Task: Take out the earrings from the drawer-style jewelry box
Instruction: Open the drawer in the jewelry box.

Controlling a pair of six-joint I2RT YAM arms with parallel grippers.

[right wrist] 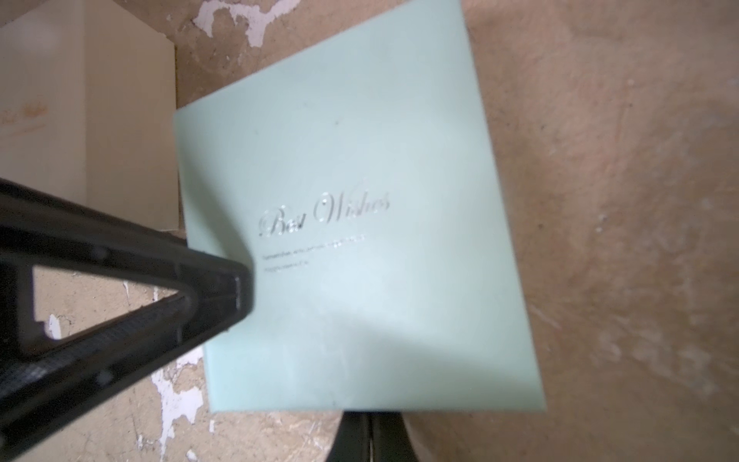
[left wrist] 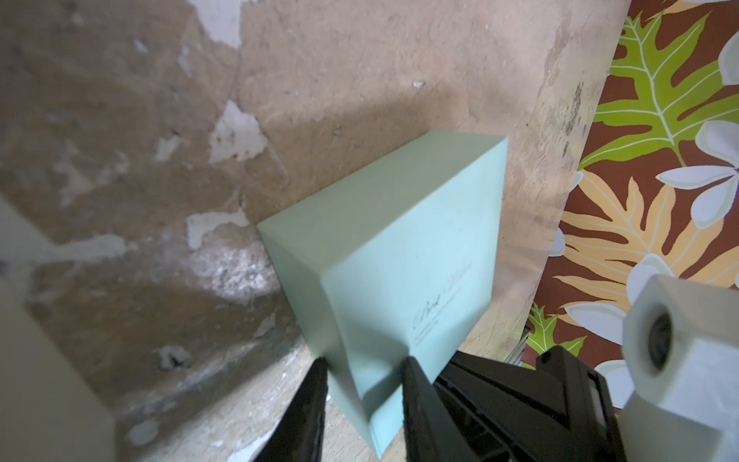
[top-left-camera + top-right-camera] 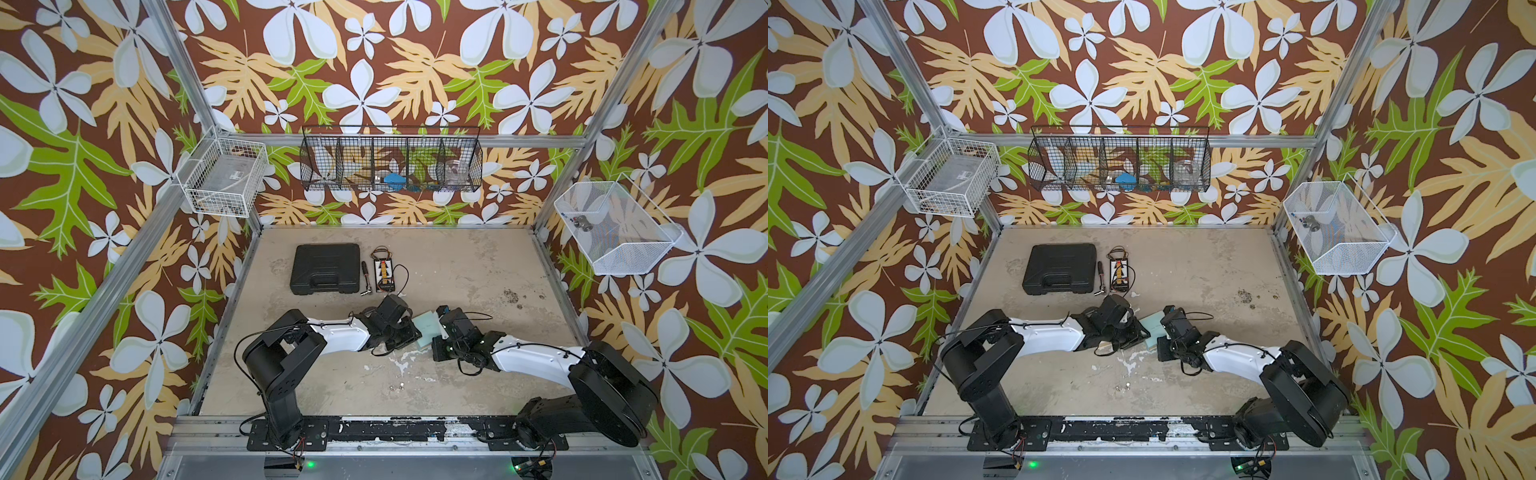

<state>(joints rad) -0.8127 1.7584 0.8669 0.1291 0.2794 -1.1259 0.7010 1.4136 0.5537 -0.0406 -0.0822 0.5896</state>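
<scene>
The mint-green jewelry box (image 1: pixel 360 160) lies flat mid-table between both arms, and "Best Wishes" is printed on its lid. Both top views show it (image 3: pixel 426 328) (image 3: pixel 1152 326). My left gripper (image 2: pixel 364 362) is part open around a corner of the box (image 2: pixel 400 240), one finger on each side. My right gripper (image 1: pixel 370 418) is shut, its fingers pressed together at the box's near edge. Whether they pinch anything is hidden under that edge. No drawer shows as open. Two tiny shiny beads (image 3: pixel 396 388), likely earrings, lie on the table toward the front.
A cream box (image 1: pixel 80 100) sits right beside the green one, under the left arm. A black tool case (image 3: pixel 326 269), a small tool (image 3: pixel 366 278) and a wired circuit board (image 3: pixel 384 274) lie at the back left. Wire baskets (image 3: pixel 390 160) hang on the walls.
</scene>
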